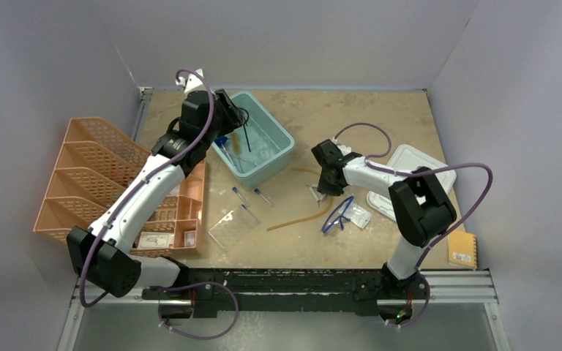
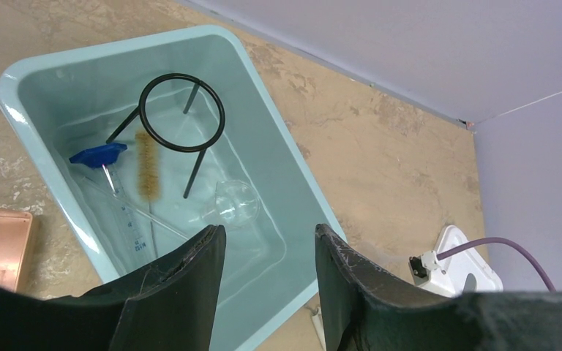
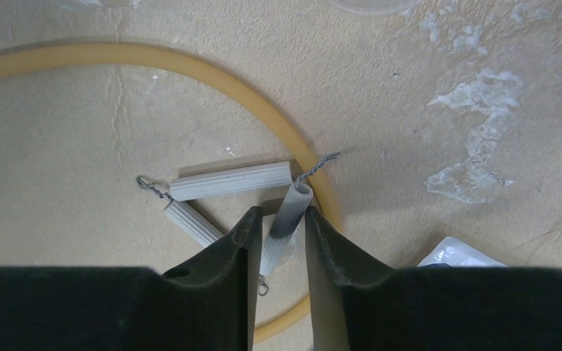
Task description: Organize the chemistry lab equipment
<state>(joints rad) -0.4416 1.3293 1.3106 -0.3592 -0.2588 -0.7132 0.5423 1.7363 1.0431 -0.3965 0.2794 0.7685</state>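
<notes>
Right claw [image 3: 283, 221] closing on one leg of white ceramic-tube wire triangle [image 3: 230, 179], which lies on counter [image 3: 80, 146] against amber rubber tubing [image 3: 190, 62]. Risk: off-centre hold, so triangle may swing, slip or drag tubing. Left claw [image 2: 271, 241] spread, empty, above teal plastic bin [image 2: 15, 80].

One triangle [image 3: 230, 179] of three white sleeves has one sleeve between the right fingers [image 3: 227, 248], and one tubing [image 3: 190, 64] curves past them. Ahead of the left fingers [image 2: 183, 270], one bin [image 2: 263, 153] holds one ring stand [image 2: 183, 113], one brush [image 2: 146, 164] and one tube [image 2: 99, 155]. Three tubes [image 1: 263, 196] and one rack [image 1: 230, 228] lie between the two pairs of fingers.
</notes>
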